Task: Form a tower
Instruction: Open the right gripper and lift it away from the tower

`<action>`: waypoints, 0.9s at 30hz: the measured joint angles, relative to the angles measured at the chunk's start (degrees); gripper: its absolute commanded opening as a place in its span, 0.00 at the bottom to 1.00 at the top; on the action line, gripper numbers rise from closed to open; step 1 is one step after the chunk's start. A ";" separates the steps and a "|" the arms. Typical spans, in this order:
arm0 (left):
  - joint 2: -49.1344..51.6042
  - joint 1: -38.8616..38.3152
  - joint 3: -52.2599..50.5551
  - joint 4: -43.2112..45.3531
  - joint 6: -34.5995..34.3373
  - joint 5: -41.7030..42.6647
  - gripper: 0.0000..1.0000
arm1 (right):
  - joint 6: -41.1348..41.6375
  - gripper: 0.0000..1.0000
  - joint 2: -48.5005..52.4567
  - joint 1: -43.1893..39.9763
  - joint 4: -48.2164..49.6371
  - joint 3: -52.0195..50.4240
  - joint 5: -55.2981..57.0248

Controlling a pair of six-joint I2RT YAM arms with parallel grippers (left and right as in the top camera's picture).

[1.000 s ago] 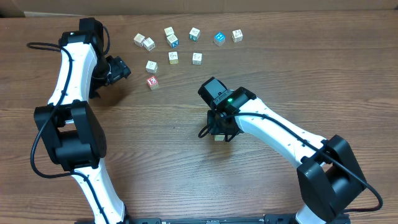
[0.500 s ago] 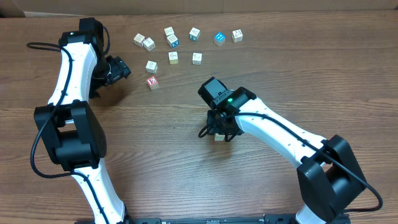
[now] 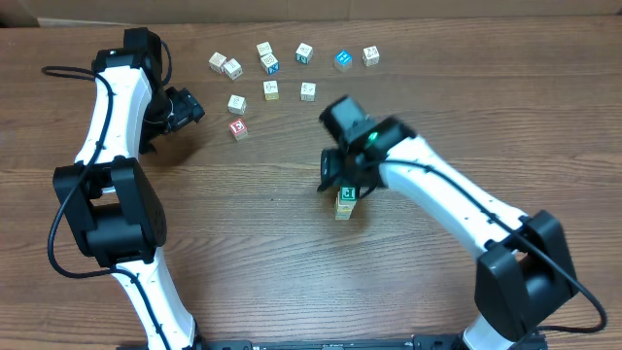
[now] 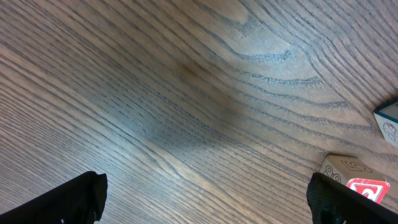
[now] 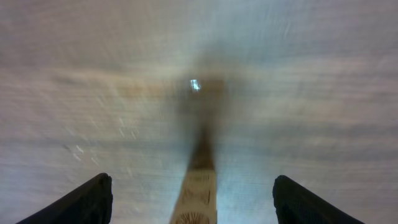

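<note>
The tower [image 3: 345, 202] is a narrow stack of wooden letter cubes standing alone at the table's middle, and a green face shows on top from overhead. My right gripper [image 3: 340, 177] hangs open just behind and above it. In the right wrist view the tower [image 5: 199, 186] is a blurred wooden column between the spread fingers [image 5: 87, 199], which do not touch it. My left gripper [image 3: 187, 107] is open at the far left, next to the red cube [image 3: 238, 127]. The left wrist view shows my left gripper [image 4: 205, 199] over bare wood.
Several loose letter cubes lie at the back, among them a blue one [image 3: 342, 60], a white one [image 3: 237, 103] and a tan one [image 3: 218, 61]. The left wrist view shows the red cube [image 4: 368, 190] and a teal-edged cube [image 4: 388, 121] at its right edge.
My right gripper has opened, let go of the stack, and lifted back toward the far side, so the tower now shows from overhead. The left arm has not moved.
</note>
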 measured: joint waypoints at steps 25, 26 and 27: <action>0.00 0.00 0.00 0.02 0.00 0.00 0.99 | -10.23 0.04 0.00 -21.22 -14.43 8.20 -6.01; 0.00 0.00 0.00 0.02 0.00 0.00 1.00 | -10.99 0.04 0.00 -21.03 -14.99 8.20 -7.82; 0.00 0.00 0.00 0.02 0.00 0.00 1.00 | -11.47 0.04 0.00 -20.83 -15.47 8.20 -9.42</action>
